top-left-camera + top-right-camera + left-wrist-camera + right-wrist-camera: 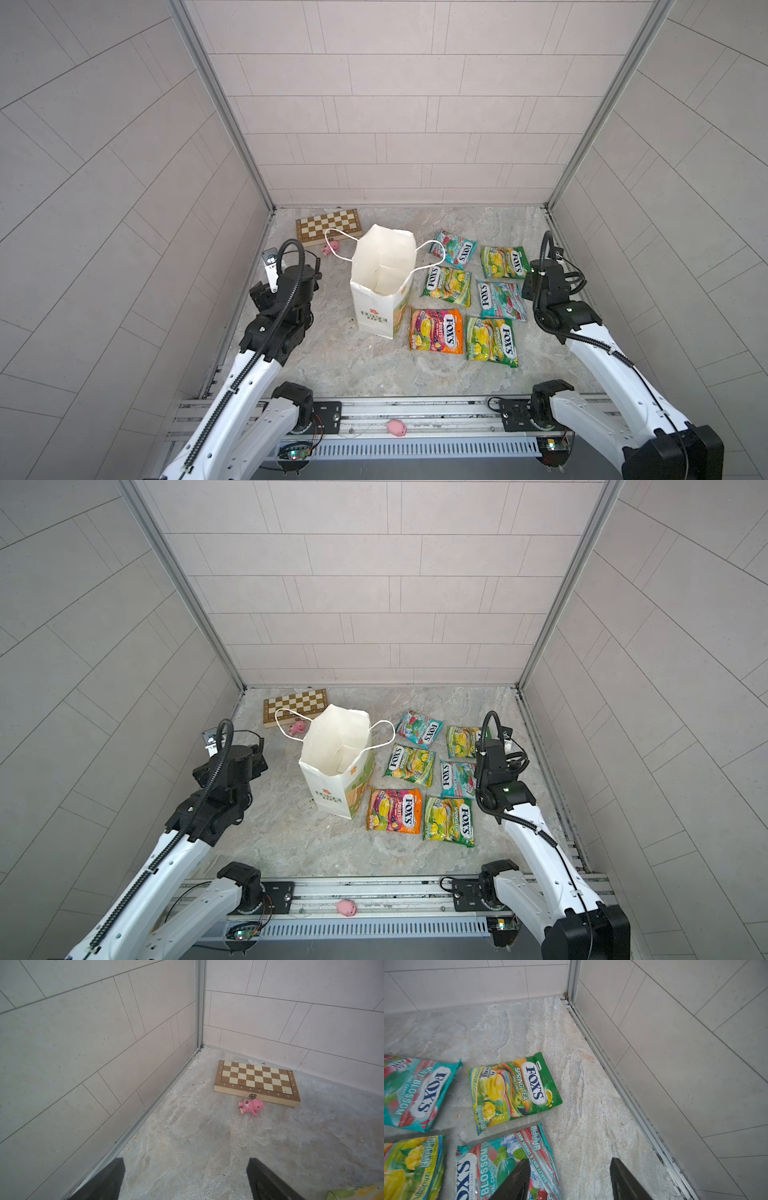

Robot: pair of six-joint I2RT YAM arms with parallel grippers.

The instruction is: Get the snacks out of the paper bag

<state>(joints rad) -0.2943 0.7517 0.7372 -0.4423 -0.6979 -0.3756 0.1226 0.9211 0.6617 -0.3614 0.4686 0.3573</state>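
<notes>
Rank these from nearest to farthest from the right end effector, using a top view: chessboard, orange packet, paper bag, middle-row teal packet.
1. The middle-row teal packet, on the right, partly beneath the right end effector.
2. The orange packet, front row, further left.
3. The paper bag, standing in the middle.
4. The chessboard, back left corner.
</notes>
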